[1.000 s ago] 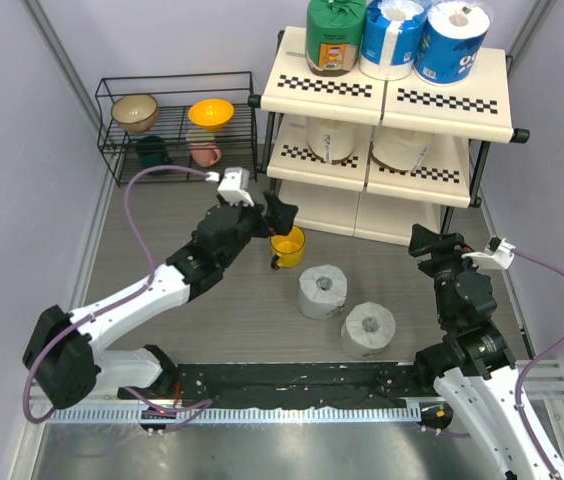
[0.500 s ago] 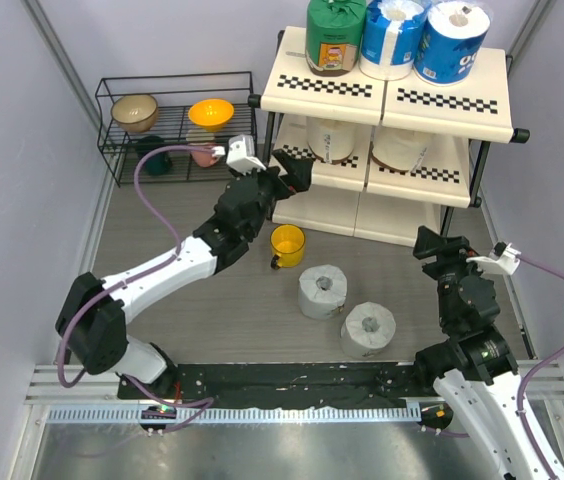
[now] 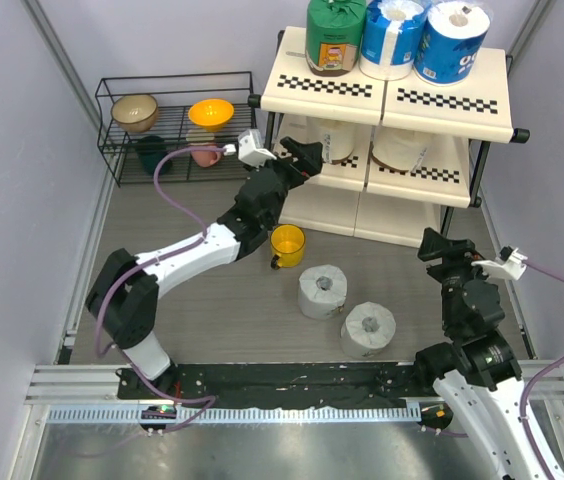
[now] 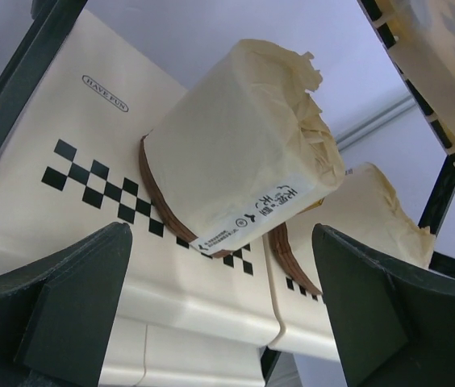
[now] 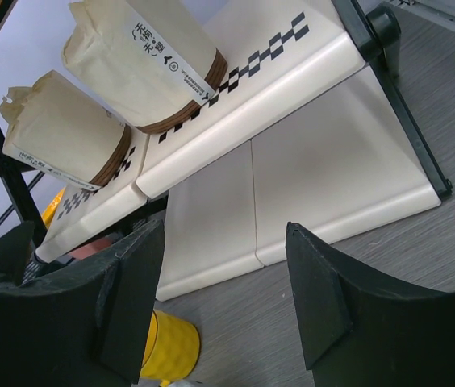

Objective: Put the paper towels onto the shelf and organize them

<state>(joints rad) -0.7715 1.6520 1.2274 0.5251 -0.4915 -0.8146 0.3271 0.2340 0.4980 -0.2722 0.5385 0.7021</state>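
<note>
Cream rolls point(image 4: 235, 169) on shelf point(image 3: 462, 112) mid-tier – wrapped rolls point(image 3: 392, 40) on top (grey pair point(image 3: 322, 292) on table point(image 3: 202, 320)); both jaws released.

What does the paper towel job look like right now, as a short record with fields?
shelf top tier: green-wrapped roll, two blue-and-white rolls
middle tier: two cream rolls
bottom tier: no rolls in view
off the shelf: two grey-white rolls on the table, near the yellow cup
left gripper: open, empty, at the middle tier
right gripper: open, empty, facing the lower tiers
</note>
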